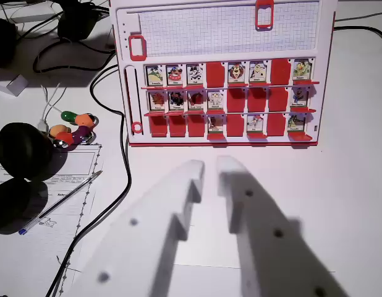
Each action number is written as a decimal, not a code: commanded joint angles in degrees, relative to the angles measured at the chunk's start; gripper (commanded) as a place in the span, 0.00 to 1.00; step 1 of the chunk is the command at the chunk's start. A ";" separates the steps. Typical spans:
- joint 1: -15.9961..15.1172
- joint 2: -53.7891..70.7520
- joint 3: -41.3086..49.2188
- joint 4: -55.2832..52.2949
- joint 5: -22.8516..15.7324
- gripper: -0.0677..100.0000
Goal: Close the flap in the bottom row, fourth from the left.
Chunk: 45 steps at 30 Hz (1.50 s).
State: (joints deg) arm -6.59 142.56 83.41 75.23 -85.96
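A red and white flap board (228,37) stands on the white table at the top of the wrist view, with three rows of small picture flaps. In the bottom row, the fourth flap from the left (216,123) stands up and shows a picture card. The three flaps to its left (177,125) lie down and show only red. My gripper (211,167), with white fingers (240,204), fills the lower middle of the view, just short of the board's front edge. Its tips are a narrow gap apart and hold nothing.
A black cable (120,185) runs down the table left of the gripper. Further left lie a pen (61,204) on printed paper (42,185), a black round object (21,151) and a cluster of coloured pieces (73,128). More cables and dark gear (80,21) sit at the top left.
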 commanded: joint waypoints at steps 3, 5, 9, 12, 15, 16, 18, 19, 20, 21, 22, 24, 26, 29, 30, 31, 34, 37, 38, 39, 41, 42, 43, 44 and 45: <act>0.70 -6.24 -6.59 3.43 0.44 0.02; 0.70 -7.12 -7.21 3.52 0.70 0.02; 1.05 -9.14 -8.61 4.22 1.23 0.02; 1.32 -10.55 -9.32 4.22 1.23 0.02; 1.76 -12.83 -10.81 4.31 1.85 0.02; 1.93 -13.71 -11.43 4.57 1.93 0.02; 2.20 -15.47 -12.74 5.63 2.20 0.02; 2.20 -16.17 -13.18 5.98 2.37 0.02; 2.20 -16.88 -13.54 6.33 2.55 0.02; 2.29 -17.58 -13.89 6.59 2.90 0.02; 2.29 -18.37 -14.24 7.03 3.25 0.02; 2.11 -20.57 -15.64 8.53 4.22 0.02; 1.67 -23.38 -18.19 10.90 5.45 0.02; 0.97 -28.04 -22.68 15.03 7.12 0.02; 0.70 -29.62 -24.17 16.26 7.65 0.02; 0.53 -31.20 -25.66 17.23 8.35 0.02; 0.44 -35.42 -28.83 18.81 9.58 0.02; 0.88 -39.55 -30.94 19.16 10.55 0.02; 1.05 -40.87 -31.73 19.34 10.72 0.02; 1.23 -42.36 -32.78 19.69 11.07 0.02; 1.32 -45.44 -34.45 20.30 11.87 0.02; 1.41 -46.76 -35.07 20.48 12.30 0.02; 1.49 -48.25 -35.51 20.65 12.74 0.02; 1.58 -49.75 -35.77 20.74 13.18 0.02; 1.58 -51.06 -36.04 20.74 13.54 0.02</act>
State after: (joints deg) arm -5.45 93.34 52.65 95.89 -73.30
